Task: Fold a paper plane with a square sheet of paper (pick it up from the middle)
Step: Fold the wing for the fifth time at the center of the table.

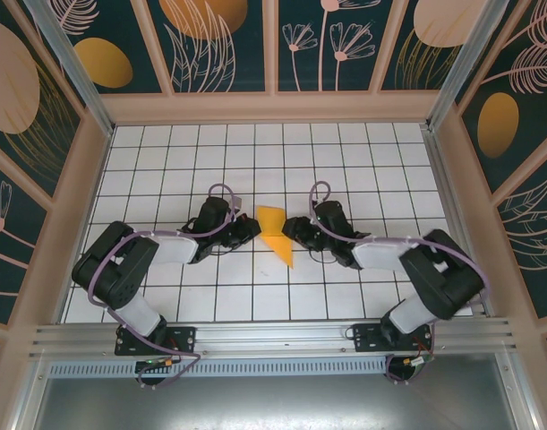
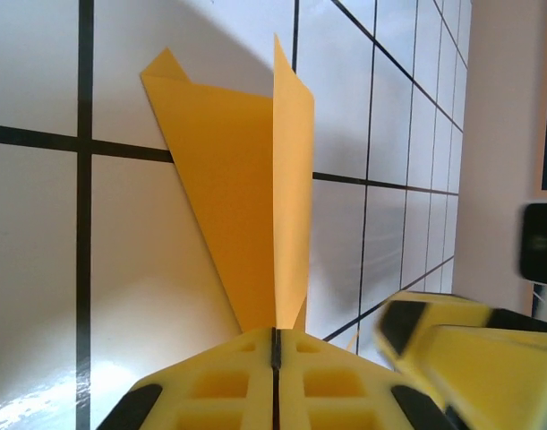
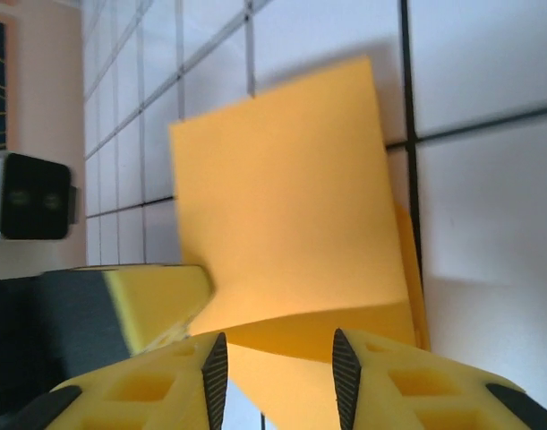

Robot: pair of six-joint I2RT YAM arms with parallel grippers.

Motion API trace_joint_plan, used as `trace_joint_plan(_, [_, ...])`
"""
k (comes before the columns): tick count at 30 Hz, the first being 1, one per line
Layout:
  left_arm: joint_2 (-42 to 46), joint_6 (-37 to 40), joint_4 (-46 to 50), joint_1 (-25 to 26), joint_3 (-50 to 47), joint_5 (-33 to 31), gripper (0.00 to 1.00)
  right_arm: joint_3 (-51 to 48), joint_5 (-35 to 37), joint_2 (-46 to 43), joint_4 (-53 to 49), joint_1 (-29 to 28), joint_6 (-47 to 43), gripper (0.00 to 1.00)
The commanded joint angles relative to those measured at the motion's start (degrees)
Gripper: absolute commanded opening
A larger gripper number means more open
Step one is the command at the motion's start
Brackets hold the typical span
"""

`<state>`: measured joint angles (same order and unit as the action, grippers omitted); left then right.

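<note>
The square sheet of paper is folded into a narrow orange-yellow wedge, wide at the far end and pointed toward me. It lies mid-table between both grippers. My left gripper is shut on its left side; in the left wrist view the paper runs into the closed seam of the left gripper, with one flap standing upright. My right gripper is at the paper's right side. In the right wrist view the right gripper is open, and a raised fold of the paper lies between its fingers.
White tiled floor with black grid lines, walled by patterned panels on three sides. The right gripper's yellow finger shows in the left wrist view, and the left gripper's finger shows in the right wrist view. An aluminium rail runs along the near edge.
</note>
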<state>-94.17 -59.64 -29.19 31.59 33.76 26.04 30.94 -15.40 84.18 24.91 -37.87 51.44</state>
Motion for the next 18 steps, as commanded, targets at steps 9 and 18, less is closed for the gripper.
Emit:
trace_joint_plan(9, [1.9, 0.6, 3.0, 0.2, 1.8, -0.6, 0.08, -0.6, 37.1, -2.8, -4.0, -23.1, -34.2, 0.47])
trace_joint_plan(18, [2.0, 1.0, 4.4, 0.1, 2.6, -0.6, 0.09, 3.5, 56.5, 10.8, -0.8, -33.4, -49.0, 0.46])
